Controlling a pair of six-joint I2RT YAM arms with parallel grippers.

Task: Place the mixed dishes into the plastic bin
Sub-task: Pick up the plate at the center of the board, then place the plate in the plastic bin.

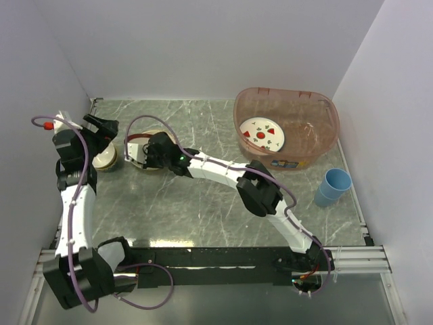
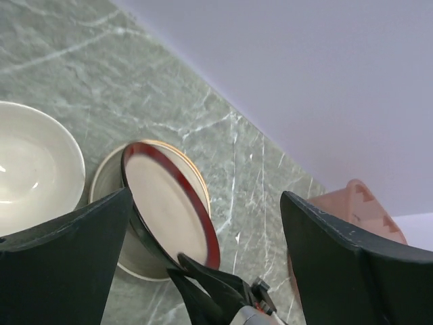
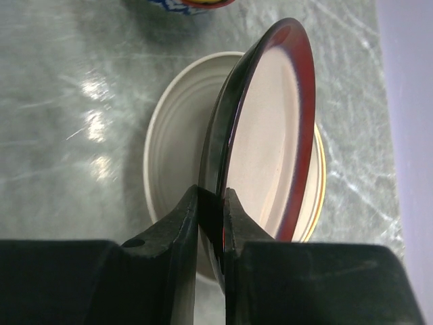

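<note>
My right gripper (image 3: 211,196) (image 1: 155,152) is shut on the near rim of a red-rimmed plate (image 3: 270,135) (image 2: 169,203) with a dark underside. The plate is tilted up on edge over the cream plate with a yellow-orange rim (image 3: 172,156) (image 2: 138,263). My left gripper (image 2: 206,196) (image 1: 103,128) hangs open above them, with nothing between its fingers. The small cream bowl (image 2: 27,176) (image 1: 105,160) sits just left of the plate. The plastic bin (image 1: 318,118) at the back right holds the white plate with red shapes (image 1: 262,133). The light blue cup (image 1: 333,187) stands in front of the bin.
White walls close in the marble table on the left, back and right. A patterned dish edge (image 3: 179,4) shows at the top of the right wrist view. A corner of the bin (image 2: 355,203) shows beside my left gripper's right finger.
</note>
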